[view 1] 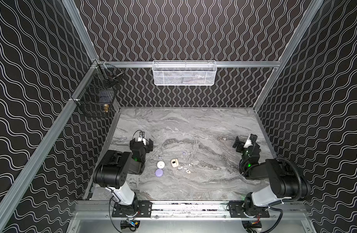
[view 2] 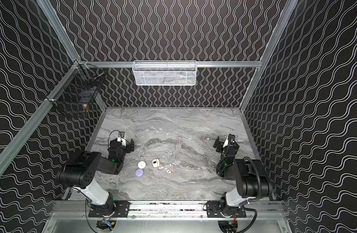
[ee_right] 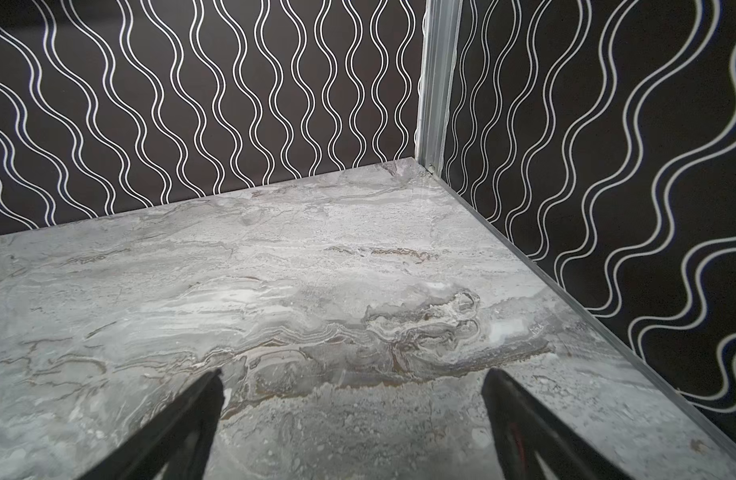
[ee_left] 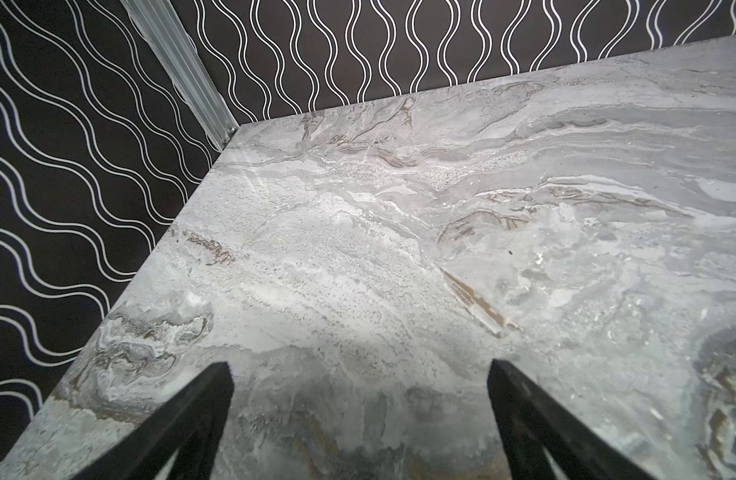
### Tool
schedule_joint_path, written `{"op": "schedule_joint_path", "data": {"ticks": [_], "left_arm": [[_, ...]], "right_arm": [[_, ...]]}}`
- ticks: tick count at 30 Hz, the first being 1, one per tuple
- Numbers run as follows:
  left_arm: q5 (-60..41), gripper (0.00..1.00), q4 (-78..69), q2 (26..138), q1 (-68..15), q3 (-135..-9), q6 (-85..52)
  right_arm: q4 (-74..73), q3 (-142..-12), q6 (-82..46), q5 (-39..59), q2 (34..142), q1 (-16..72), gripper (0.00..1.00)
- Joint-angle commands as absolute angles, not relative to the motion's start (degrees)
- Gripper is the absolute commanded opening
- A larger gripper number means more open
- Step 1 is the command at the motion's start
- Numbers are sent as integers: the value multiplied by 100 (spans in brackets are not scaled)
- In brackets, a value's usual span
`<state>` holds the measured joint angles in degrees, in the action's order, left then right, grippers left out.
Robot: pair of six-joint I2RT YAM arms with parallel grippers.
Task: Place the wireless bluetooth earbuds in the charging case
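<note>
Both end effectors are wide and hold nothing. The left end effector (ee_left: 360,365) and the right end effector (ee_right: 353,372) point to the back wall, over bare counter (view 1: 214,181). The white earbuds (view 1: 187,171) lie loose between the arms, toward the front from both wrists, and I judge them somewhat nearer the left arm. The cream charging case (view 1: 174,162) stands just beside them. A white round case (view 1: 160,164) and a lavender round case (view 1: 159,172) lie in the left arm's way. The two lavender earbuds (view 1: 183,152) lie apart. The earbuds' long axes are too small to tell.
</note>
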<state>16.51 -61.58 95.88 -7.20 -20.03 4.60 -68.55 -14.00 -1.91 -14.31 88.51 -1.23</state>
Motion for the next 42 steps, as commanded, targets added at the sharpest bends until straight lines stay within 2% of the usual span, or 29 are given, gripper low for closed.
{"op": "schedule_joint_path", "data": {"ticks": [1, 23, 31, 35, 36, 38, 41, 42], "left_arm": [[1679, 99, -6257, 9589, -712, -2013, 439], [1720, 99, -6306, 9589, -712, -1989, 437], [2046, 99, -6158, 9339, -751, -1980, 368], [2618, 99, -5336, 8186, -896, -1932, 331], [2762, 99, -5019, 7792, -930, -1957, 228], [2669, 99, -3996, 6987, -949, -2130, -269], [2121, 99, -2009, 5970, -949, -2750, -1129], [1951, 99, -1367, 5674, -945, -3010, -1580]], "right_arm": [[-7040, -1397, -224, -1472, 8842, -123, 100], [-7052, -1390, -220, -1470, 8842, -124, 100], [-7681, -990, -190, -1564, 8643, -81, 100], [-7784, -913, -111, -1671, 8447, -22, 100], [-7273, -997, -113, -2191, 8117, 129, 100], [-5987, -1230, -182, -2405, 7129, 312, 100], [-4122, -1750, -1692, -2694, 6047, 367, 100], [-2988, -2128, -2515, -2511, 5719, 369, 100]]}}
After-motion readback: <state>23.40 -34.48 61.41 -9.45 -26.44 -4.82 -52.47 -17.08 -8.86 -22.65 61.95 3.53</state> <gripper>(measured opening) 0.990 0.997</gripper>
